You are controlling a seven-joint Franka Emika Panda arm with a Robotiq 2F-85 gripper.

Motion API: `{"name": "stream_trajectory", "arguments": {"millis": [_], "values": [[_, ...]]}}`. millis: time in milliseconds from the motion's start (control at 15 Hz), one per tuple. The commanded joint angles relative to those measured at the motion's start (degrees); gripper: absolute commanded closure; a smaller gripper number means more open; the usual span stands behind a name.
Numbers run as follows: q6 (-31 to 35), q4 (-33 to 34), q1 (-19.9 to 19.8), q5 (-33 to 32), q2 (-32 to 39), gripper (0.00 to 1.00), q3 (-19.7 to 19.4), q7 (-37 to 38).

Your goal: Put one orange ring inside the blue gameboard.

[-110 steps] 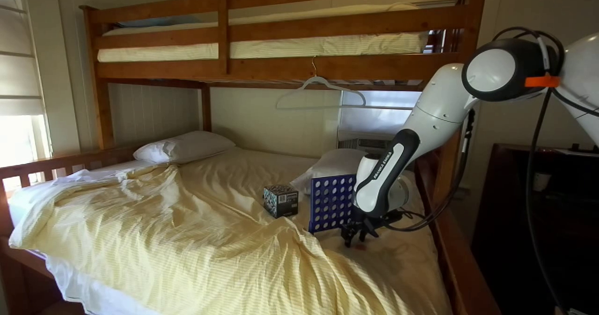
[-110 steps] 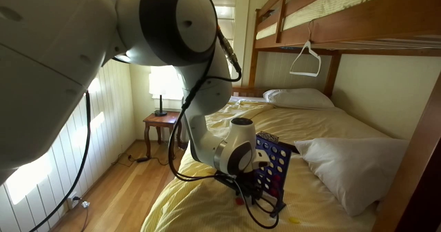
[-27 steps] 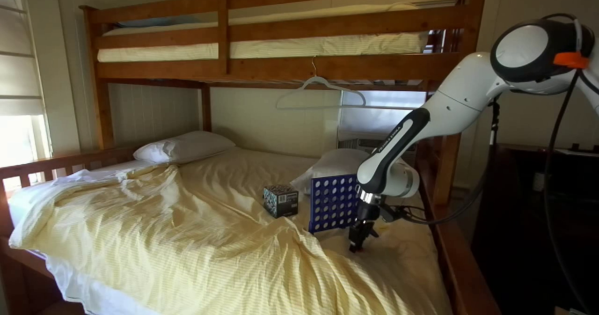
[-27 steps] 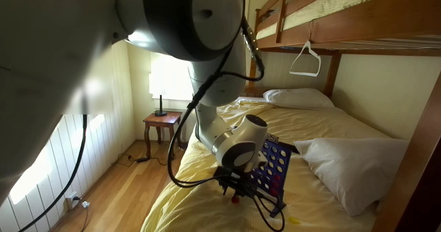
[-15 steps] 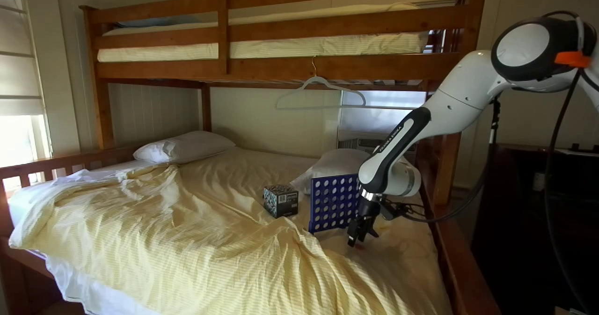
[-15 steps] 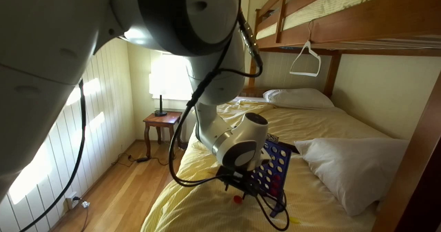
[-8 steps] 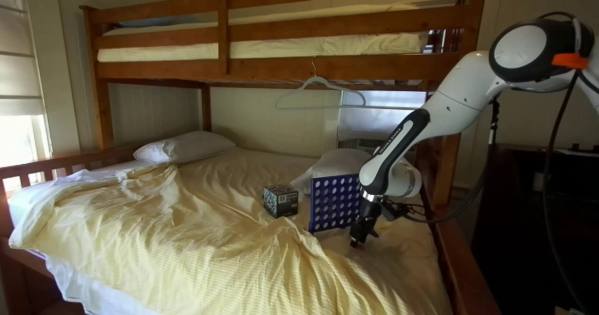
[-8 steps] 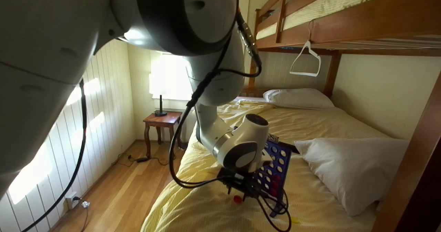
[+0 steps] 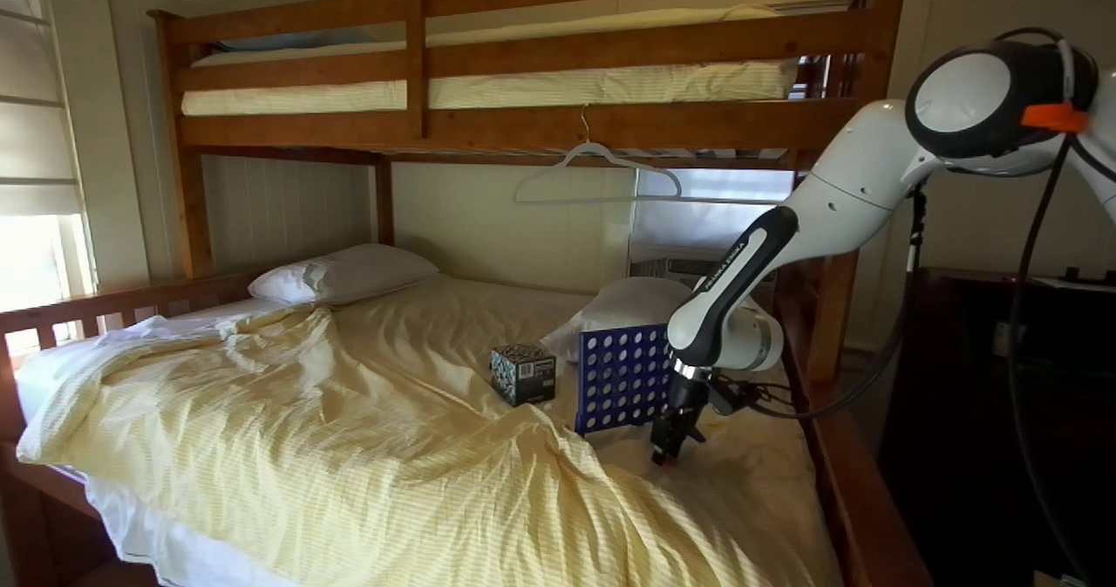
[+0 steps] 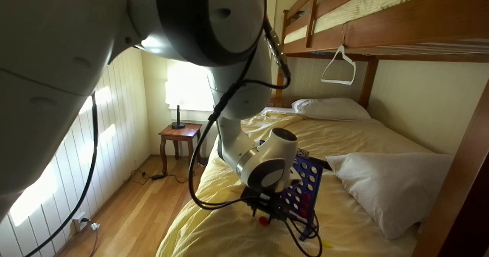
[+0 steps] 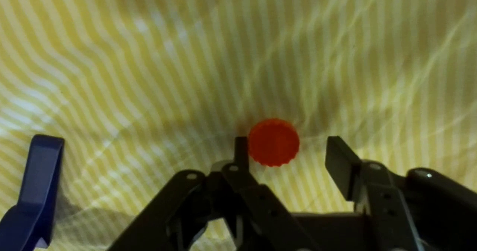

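On the yellow striped bedding lies the orange ring (image 11: pixel 274 143), a flat round piece with a notched rim, also visible in an exterior view (image 10: pixel 263 221). My gripper (image 11: pixel 287 146) points down around it, open. In the wrist view the ring is between the fingers, right beside the left finger (image 11: pixel 241 150), perhaps touching it. A wide gap separates it from the right finger (image 11: pixel 341 169). The blue gameboard (image 9: pixel 615 379) stands upright on the bed beside the gripper, partly covered by the arm. One blue foot of the gameboard (image 11: pixel 39 180) appears at the wrist view's left edge.
A dark patterned box (image 9: pixel 523 375) sits behind the gameboard. Red discs (image 10: pixel 305 207) are in the gameboard's holes, and a yellow disc (image 10: pixel 326 244) lies on the bed. A white pillow (image 10: pixel 393 184) is near. A hanger (image 10: pixel 339 68) hangs from the upper bunk. Loose cables (image 10: pixel 294 226) droop by the gripper.
Over the last second the fingers have drawn closer together and the hand has sunk slightly around the ring. Several seconds ago the hand was nearer the gameboard; now it is more tilted.
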Motion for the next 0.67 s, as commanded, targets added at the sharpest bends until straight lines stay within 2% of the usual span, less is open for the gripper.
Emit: {"name": "stream_trajectory", "arguments": {"millis": [0,400,600], "values": [[0.3,1.8,0.7,-0.9,1.6,0.41,-0.5,0.5],[0.4,2.7,0.8,-1.0,2.4,0.4,-0.5,0.6],[0.4,2.8,0.9,-1.2,2.6,0.43,-0.6,0.6]]}}
